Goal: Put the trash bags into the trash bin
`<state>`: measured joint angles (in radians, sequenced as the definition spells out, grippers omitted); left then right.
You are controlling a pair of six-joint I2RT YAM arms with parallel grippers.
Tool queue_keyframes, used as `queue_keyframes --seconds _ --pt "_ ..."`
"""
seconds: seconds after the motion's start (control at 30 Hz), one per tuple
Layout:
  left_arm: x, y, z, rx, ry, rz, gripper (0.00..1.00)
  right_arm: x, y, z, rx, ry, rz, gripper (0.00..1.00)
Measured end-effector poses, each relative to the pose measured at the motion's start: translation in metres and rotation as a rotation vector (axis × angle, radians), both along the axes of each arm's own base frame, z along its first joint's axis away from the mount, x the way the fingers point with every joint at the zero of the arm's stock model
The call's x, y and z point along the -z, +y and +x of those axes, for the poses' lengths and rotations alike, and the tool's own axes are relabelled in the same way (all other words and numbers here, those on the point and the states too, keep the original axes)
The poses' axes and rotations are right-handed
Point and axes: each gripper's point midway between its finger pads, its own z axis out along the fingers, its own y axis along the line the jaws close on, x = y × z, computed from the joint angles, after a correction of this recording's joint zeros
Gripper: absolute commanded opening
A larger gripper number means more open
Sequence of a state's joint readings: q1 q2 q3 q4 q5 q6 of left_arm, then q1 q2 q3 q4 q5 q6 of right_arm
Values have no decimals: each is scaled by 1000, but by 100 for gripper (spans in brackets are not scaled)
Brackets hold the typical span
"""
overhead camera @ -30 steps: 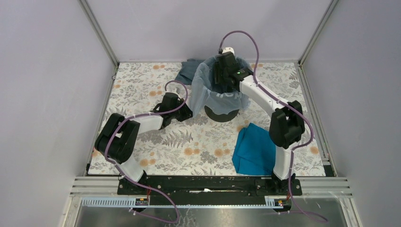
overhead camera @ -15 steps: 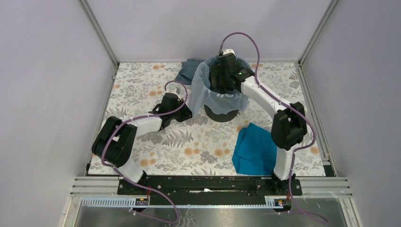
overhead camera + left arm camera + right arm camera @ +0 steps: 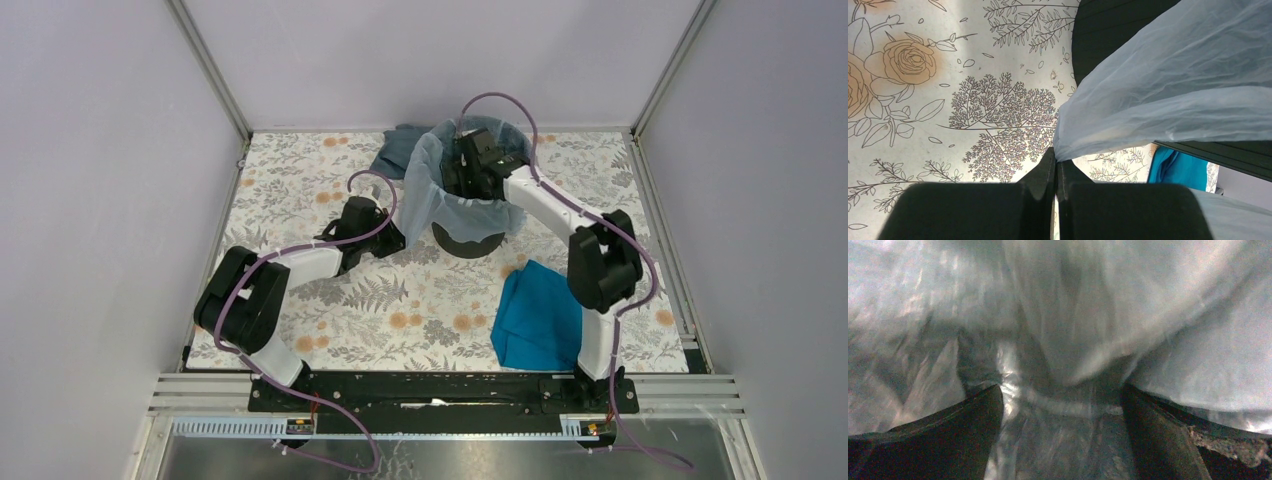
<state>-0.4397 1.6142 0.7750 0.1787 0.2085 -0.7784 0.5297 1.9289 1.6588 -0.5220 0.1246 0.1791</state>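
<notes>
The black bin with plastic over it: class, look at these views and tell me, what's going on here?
Two robot arms are fitting a pale blue trash bag into the black trash bin; the bag is draped over the bin's rim. The left tool is shut on the bag's hanging edge, low beside the bin. The right tool is open and reaches down inside the bin, with bag film all around it. A teal cloth and a grey-blue cloth lie nearby, untouched.
</notes>
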Motion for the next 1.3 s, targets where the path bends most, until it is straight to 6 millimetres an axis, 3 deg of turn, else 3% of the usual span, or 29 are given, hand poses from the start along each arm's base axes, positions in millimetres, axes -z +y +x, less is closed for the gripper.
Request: queue_keyframes --seconds 0.1,0.2,0.5,0.7,0.83,0.97,1.13,1.3 --pt "0 0 0 0 0 0 1 32 4 -2 -6 65 -13 98" --pt "-1 -1 0 0 -2 -2 2 51 5 -6 -4 95 -7 100" --pt "-2 -3 0 7 -6 -3 10 65 14 0 1 90 33 100" --pt "-1 1 -1 10 -12 30 29 59 11 -7 6 115 27 100" --pt "-9 7 -4 8 -32 54 45 32 5 -15 12 97 34 100" --pt "-28 13 -7 -2 -81 55 60 -24 -1 -20 21 8 70 100" --pt "-46 24 -19 -18 -117 52 69 -88 -6 -24 18 -114 133 100" --pt "-61 36 -31 -27 -144 45 83 -110 -8 -31 4 -137 151 100"
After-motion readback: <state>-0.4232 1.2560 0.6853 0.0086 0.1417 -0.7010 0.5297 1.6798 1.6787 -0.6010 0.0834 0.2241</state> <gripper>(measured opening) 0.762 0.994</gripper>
